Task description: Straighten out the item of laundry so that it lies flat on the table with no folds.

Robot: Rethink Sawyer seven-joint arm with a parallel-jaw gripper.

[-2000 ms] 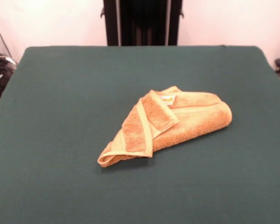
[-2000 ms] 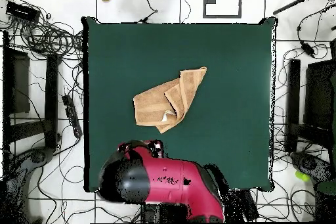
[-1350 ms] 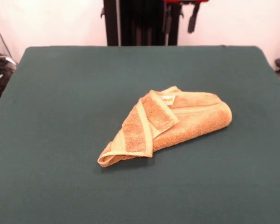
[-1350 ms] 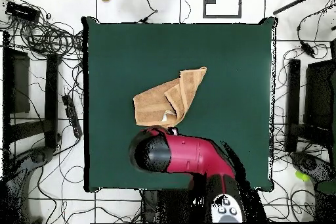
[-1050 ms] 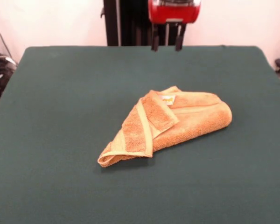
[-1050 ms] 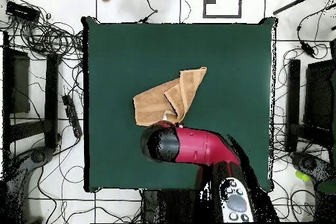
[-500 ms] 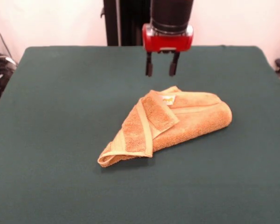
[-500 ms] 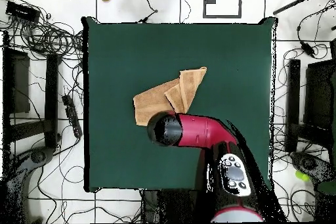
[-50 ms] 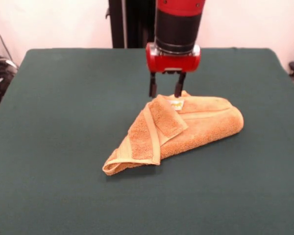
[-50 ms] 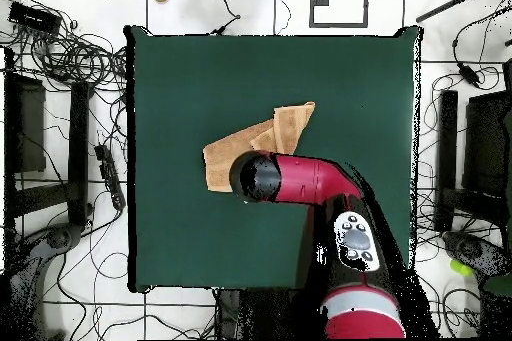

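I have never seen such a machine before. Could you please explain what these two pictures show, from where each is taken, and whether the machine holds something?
This is one robot arm, red and black, with a two-fingered hand at its end. One picture is taken from across the table, looking at the robot; the other looks straight down from above. An orange-tan towel lies crumpled and folded near the middle of the dark green table. A small label shows on it. The hand is open, pointing down, its fingers still in the air above the towel's far part. It holds nothing yet. From above, the arm covers part of the towel.
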